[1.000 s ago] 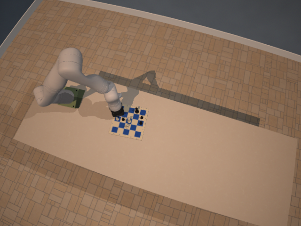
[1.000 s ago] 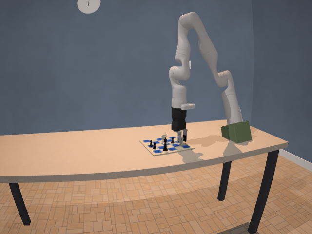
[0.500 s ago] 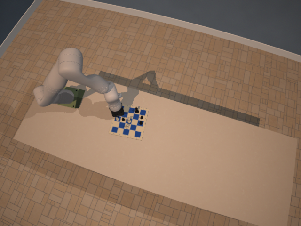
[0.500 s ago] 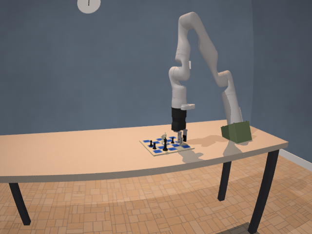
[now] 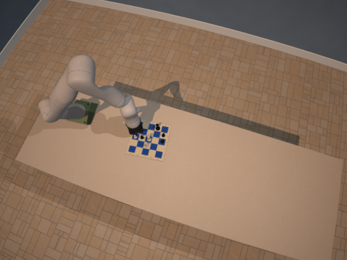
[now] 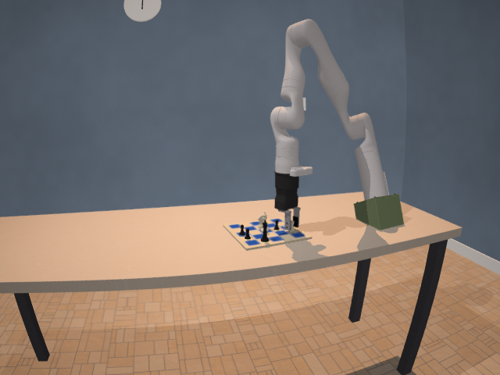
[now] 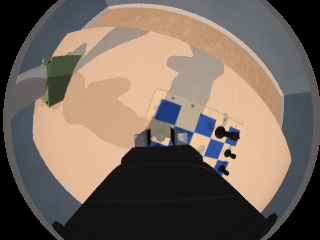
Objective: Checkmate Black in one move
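Note:
A small blue-and-cream chessboard [image 5: 145, 151] [image 6: 252, 242] [image 7: 172, 112] lies on the table. Black pieces stand on it, among them a tall one [image 5: 158, 127] [image 6: 265, 232] and small ones [image 5: 163, 135] [image 6: 247, 233] [image 7: 231, 154]. White pieces [image 5: 149, 137] [image 6: 263, 219] stand near the middle. My gripper [image 5: 136, 131] [image 6: 291, 222] [image 7: 160, 134] is open and lowered over the board's edge nearest the arm's base. A small white piece [image 5: 135, 136] stands right at its fingers. I cannot tell whether the fingers touch it.
The arm's green base block [image 5: 84, 111] [image 6: 378, 212] [image 7: 60, 80] stands on the table beside the board. The long tan table [image 5: 224, 173] [image 6: 121, 242] stretches away from the board. A round clock [image 6: 141, 8] hangs on the wall.

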